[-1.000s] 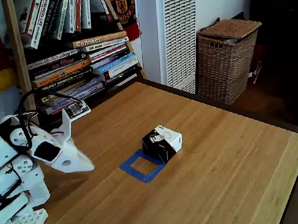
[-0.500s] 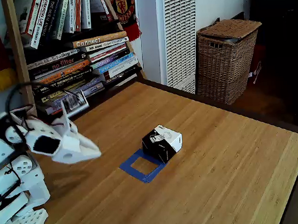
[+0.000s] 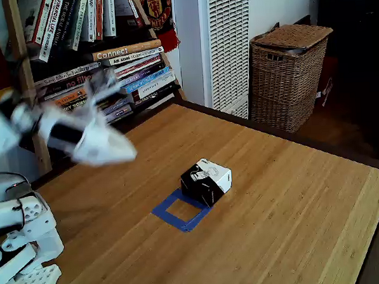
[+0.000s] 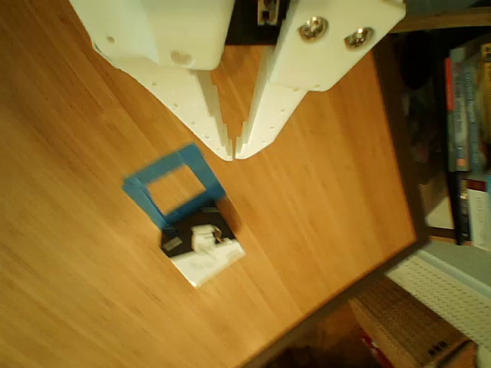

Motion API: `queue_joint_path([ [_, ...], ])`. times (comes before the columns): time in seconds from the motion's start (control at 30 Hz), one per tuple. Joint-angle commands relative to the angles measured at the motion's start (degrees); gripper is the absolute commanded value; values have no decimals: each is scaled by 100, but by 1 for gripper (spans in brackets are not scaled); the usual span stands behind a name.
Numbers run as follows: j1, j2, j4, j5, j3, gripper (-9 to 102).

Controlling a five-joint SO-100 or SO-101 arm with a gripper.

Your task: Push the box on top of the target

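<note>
One box overlaps one target; jaws closed, aloft.

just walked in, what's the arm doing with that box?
Nothing touching yet. The white gripper is in the air above the wooden table, left of the box in the fixed view, with its fingers closed tip to tip and holding nothing. The box sits at the far-right edge of the blue tape target, overlapping that edge but mostly outside the square, so the push onto the target is not done.
</note>
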Motion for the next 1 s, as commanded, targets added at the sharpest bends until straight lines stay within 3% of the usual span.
queue_joint_path([
  [0.0, -158, -905, -510, 62, -782, 0],
  [0.43, -26, -4799, -2057, 237, -3287, 0],
  [0.63, 105, -5502, -2909, -272, -3085, 0],
  [0.97, 220, -6223, -3032, -791, -3507, 0],
])
